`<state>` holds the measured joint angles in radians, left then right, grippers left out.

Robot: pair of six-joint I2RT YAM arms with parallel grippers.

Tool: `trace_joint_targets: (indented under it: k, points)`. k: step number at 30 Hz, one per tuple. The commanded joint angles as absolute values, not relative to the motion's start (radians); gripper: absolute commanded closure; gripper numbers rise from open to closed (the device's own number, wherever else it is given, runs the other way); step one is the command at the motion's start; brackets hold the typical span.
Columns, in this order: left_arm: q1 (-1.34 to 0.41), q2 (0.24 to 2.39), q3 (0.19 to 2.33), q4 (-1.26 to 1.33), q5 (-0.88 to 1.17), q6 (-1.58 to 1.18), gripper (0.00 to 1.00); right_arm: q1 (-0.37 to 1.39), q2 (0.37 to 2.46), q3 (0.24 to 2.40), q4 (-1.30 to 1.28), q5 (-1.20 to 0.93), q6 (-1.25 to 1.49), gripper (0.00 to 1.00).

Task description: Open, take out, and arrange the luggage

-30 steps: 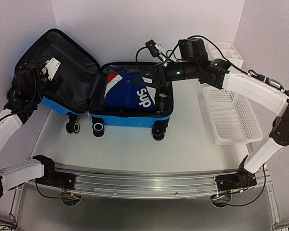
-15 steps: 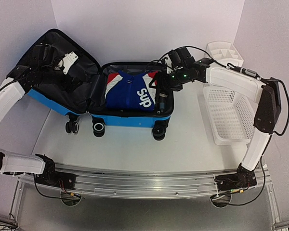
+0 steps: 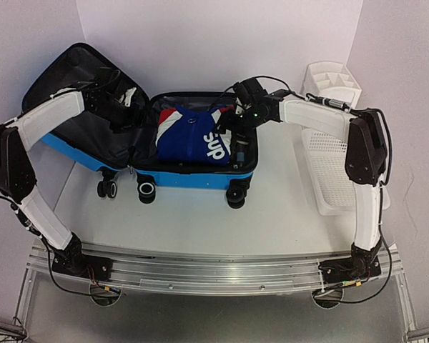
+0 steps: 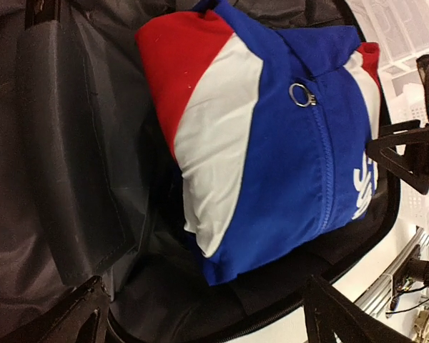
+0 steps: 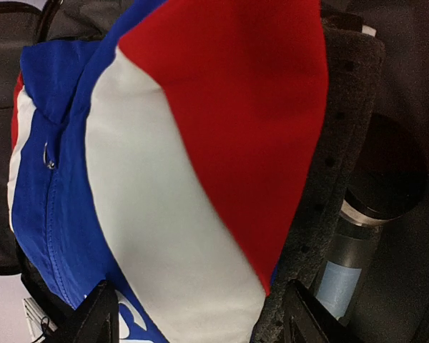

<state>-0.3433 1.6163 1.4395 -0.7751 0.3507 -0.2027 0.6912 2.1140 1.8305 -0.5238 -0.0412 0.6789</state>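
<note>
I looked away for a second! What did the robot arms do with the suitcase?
The left pincer swung in from the far left to the jacket's left side. The right pincer dropped lower at the jacket's other end. Both are open, gripping nothing. The luggage, jacket and basket stayed put.

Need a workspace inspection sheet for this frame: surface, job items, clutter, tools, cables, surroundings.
Surface: white table, no spills seen.
Job's things: suitcase open, lid swung back to the left; folded jacket and bottle inside.
Clutter: basket and organizer at right.
Tools: left tool open; right tool open; both near the jacket, holding nothing.
Cables: black cables loop above the right wrist; more hang under the rail.
Surroundings: white walls; nothing else seen.
</note>
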Motion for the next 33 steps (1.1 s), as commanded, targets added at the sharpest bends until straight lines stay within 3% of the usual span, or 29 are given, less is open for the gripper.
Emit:
trace_joint_targets:
  k: [1,9,14,18,21,28,31,33]
  points:
    - [-0.334,1.715,1.499,-0.705,0.45,-0.341,0.1,0.681,2.146,1.9,-0.529,-0.044,0.706,0.34]
    - [-0.336,1.86,1.523,-0.643,0.517,-0.388,0.26,0.671,2.256,1.986,-0.527,-0.127,0.724,0.39]
    - [-0.341,1.897,1.529,-0.591,0.528,-0.405,0.27,0.666,2.298,2.019,-0.523,-0.155,0.733,0.37]
    - [-0.372,1.924,1.544,-0.56,0.541,-0.421,0.32,0.666,2.333,2.072,-0.512,-0.227,0.738,0.42]
    - [-0.393,1.945,1.544,-0.546,0.542,-0.441,0.35,0.666,2.341,2.072,-0.488,-0.266,0.76,0.54]
    - [-0.396,1.96,1.552,-0.528,0.534,-0.452,0.57,0.666,2.297,2.008,-0.406,-0.311,0.788,0.83]
    - [-0.398,1.971,1.555,-0.522,0.546,-0.471,0.72,0.666,2.291,2.013,-0.391,-0.324,0.796,0.97]
    - [-0.399,1.976,1.563,-0.524,0.549,-0.48,0.85,0.666,2.28,2.018,-0.389,-0.322,0.796,1.0]
